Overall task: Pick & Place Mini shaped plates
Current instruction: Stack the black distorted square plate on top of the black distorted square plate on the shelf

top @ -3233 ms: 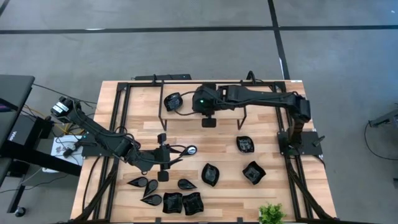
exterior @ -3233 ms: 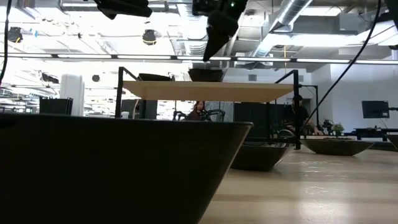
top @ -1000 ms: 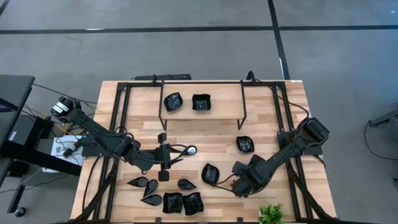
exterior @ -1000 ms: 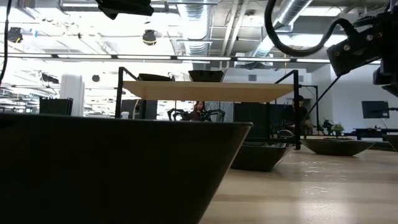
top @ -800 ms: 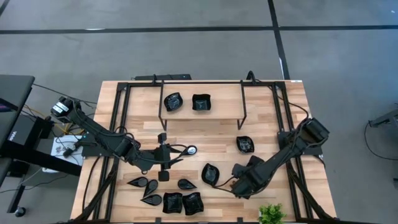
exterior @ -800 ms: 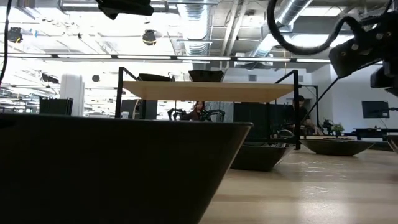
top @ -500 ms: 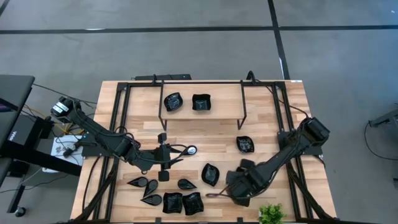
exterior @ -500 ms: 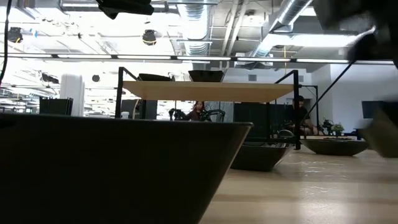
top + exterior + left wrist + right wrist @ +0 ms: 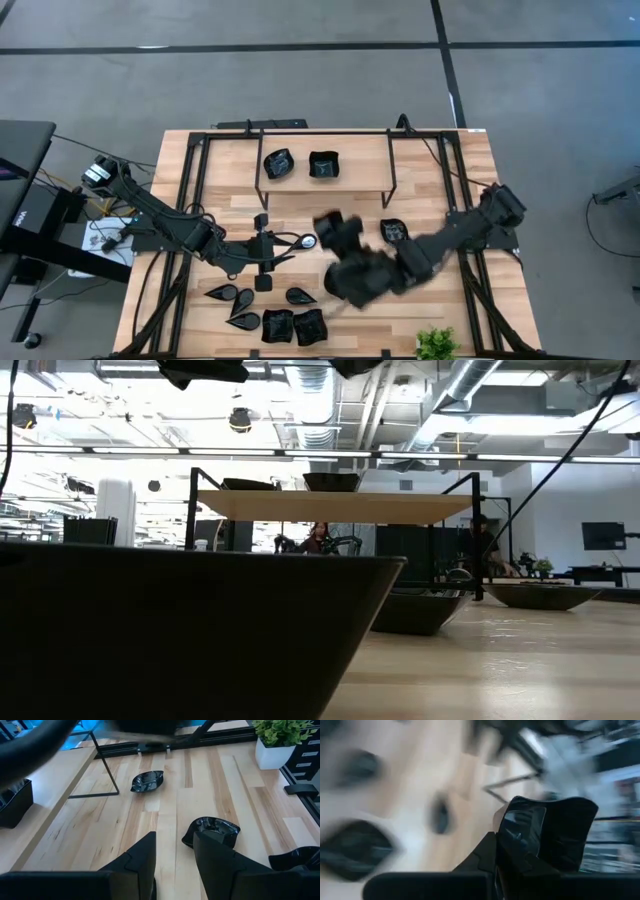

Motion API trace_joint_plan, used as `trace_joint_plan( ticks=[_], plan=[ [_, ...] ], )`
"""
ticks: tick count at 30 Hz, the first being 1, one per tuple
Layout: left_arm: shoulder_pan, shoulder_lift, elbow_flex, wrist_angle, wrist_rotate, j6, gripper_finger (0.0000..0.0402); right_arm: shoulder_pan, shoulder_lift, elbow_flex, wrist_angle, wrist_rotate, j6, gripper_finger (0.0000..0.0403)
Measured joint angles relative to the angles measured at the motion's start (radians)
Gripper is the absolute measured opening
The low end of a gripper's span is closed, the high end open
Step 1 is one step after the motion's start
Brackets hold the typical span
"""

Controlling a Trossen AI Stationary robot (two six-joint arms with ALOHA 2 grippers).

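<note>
Black mini shaped plates lie about the wooden table: several at the near left [image 9: 277, 325], one right of centre [image 9: 394, 232]. Two more [image 9: 278, 163] [image 9: 323, 165] sit on the raised shelf [image 9: 360, 150]. My right gripper [image 9: 335, 230], blurred, hangs high over the table's middle, shut on a square plate [image 9: 545, 835]. My left gripper [image 9: 175, 865] stands open above the table's left middle [image 9: 265, 250], nothing between its fingers. Two plates [image 9: 210, 830] [image 9: 147, 781] lie on the boards ahead of it. My right gripper pinches the square plate's rim [image 9: 507, 845] between its two fingers, at one side of the plate. The plate stands on edge above the fingers, its hollow face showing, lifted clear of the table.
A small green plant in a white pot [image 9: 437, 343] stands at the near right edge. Black frame bars [image 9: 200, 200] run along the table's sides; the shelf stands on its own thin black legs. One plate [image 9: 180, 630] sits right in front of the low camera.
My right gripper has risen from the near right part of the table and swung toward the table's middle and far side, rolling as it went. The square plate that lay under it has come up with it, and that spot is bare.
</note>
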Motion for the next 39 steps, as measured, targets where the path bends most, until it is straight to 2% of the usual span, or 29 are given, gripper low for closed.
trace_joint_plan(
  ticks=[4, 9, 16, 23, 34, 39],
  plan=[
    [0.0, 0.0, 0.0, 0.0, 0.0, 0.0, 0.0133, -0.135, 0.0, 0.018, 0.045, -0.003, -0.165, 0.0002],
    [0.0, 0.0, 0.0, 0.0, 0.0, 0.0, 0.0133, -0.333, 0.0, 0.018, 0.067, -0.021, -0.155, 0.0004],
    [0.005, 0.0, 0.0, 0.001, 0.0, 0.0, 0.0133, -0.511, 0.002, 0.018, 0.069, -0.241, -0.149, 0.0002],
    [0.039, 0.0, 0.0, 0.001, 0.0, 0.0, 0.0133, -0.559, 0.013, 0.018, 0.062, -0.319, -0.149, 0.0013],
    [0.062, 0.0, 0.0, 0.001, 0.0, 0.0, 0.0133, -0.561, 0.014, 0.018, 0.06, -0.316, -0.15, 0.0075],
    [0.062, 0.0, 0.0, 0.001, 0.0, 0.0, 0.0133, -0.565, 0.014, 0.018, 0.06, -0.321, -0.15, 0.0092]
  ],
)
